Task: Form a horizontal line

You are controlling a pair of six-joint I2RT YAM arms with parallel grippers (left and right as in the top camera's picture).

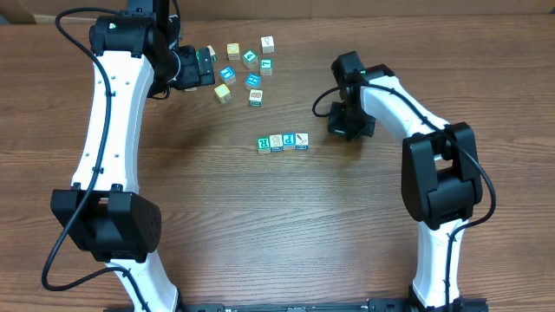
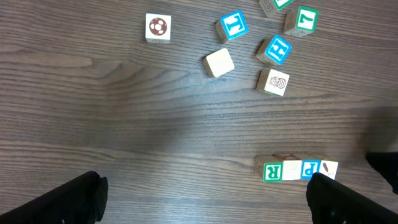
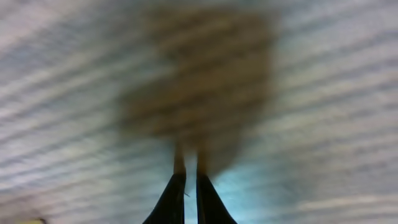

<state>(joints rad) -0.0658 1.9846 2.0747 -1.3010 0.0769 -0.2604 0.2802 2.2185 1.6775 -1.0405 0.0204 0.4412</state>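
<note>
Nearly level: four-block row (image 1: 283, 141), long axis left-right across the table (image 1: 260, 225)

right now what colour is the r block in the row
R block: green and white, clearest in the left wrist view.

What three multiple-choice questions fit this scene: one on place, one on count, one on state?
1. Where do the loose blocks lie?
A) beyond the row, by the left gripper
B) stacked on the row
C) beneath the right arm's base

2. How many blocks form the row?
A) two
B) four
C) seven

3. How is the left gripper?
A) shut on a block
B) open and empty
C) out of view

1 A: the overhead view shows them clustered there.
2 B: R, a picture, P and one more.
3 B: its fingers stand wide apart with nothing between.
</note>
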